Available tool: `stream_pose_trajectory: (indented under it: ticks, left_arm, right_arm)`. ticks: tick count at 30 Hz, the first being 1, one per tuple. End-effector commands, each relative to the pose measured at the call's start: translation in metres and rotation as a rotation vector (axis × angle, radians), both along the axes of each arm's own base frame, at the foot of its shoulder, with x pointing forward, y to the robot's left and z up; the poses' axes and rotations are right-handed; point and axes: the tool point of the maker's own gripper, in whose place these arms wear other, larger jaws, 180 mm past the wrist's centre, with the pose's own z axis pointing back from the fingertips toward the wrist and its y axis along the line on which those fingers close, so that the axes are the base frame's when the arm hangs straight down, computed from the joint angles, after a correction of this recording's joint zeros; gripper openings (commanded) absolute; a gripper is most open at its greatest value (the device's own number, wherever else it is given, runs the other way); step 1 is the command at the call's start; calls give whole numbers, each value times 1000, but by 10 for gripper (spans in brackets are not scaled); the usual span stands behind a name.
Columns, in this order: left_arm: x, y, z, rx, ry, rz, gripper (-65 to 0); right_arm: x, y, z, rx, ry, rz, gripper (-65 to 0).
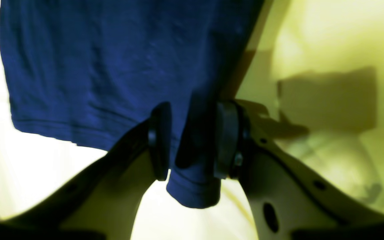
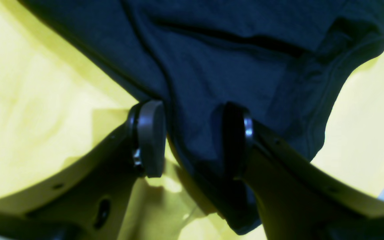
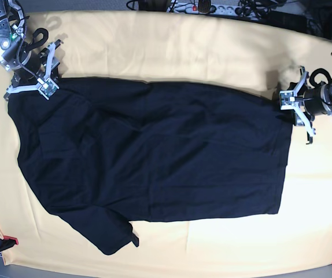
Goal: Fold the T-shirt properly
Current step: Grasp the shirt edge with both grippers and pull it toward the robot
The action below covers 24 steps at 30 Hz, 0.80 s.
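T-shirt (image 3: 154, 156) flat on table cloth (image 3: 183, 52) — right tool (image 3: 32, 87) far-left corner | left tool (image 3: 288, 104) right edge

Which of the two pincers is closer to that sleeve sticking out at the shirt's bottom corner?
The right pincer. It is part open at the T-shirt above the sleeve; the left pincer is part open at the far hem corner.

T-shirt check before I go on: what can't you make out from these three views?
- Neck tag: not visible on the T-shirt in the base view; the cloth is too dark.
- Left end effector: left wrist view shows cloth between the pads; how deep it sits between them can't be made out.
- Right end effector: same in the right wrist view, blurred.
- Far sleeve: hidden behind the right end effector, base view.
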Motion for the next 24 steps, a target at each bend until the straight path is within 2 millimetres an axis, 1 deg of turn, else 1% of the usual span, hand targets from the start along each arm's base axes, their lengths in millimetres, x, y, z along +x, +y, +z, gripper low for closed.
stream_pose_trajectory:
  ticks: [1,8,9,10,11,12,16,21,24]
  left_arm:
    - [2,4,9,10,0,-14,-438]
    - [-1,4,6,10,8,-13,-440]
    - [0,4,6,13,7,-12,-463]
    - [0,6,6,20,7,-9,-526]
    - [0,7,5,28,7,-5,-613]
    - [3,8,6,33,-5,2,-650]
    - [4,8,6,33,-12,6,-650]
    - [4,9,6,34,-12,5,-650]
    - [4,9,6,34,-12,5,-650]
  right_arm:
    - [7,-2,9,-5,-32,7,-346]
    - [7,-2,9,-4,-33,7,-346]
    - [7,-2,9,-4,-33,7,-346]
    - [7,-2,9,-5,-33,7,-346]
    - [7,-2,9,-6,-33,7,-346]
    - [7,-3,9,-10,-33,8,-346]
    - [7,-4,9,-16,-33,9,-346]
    - [1,-3,4,-30,5,41,-346]
    - [0,-9,-4,-25,19,26,-351]
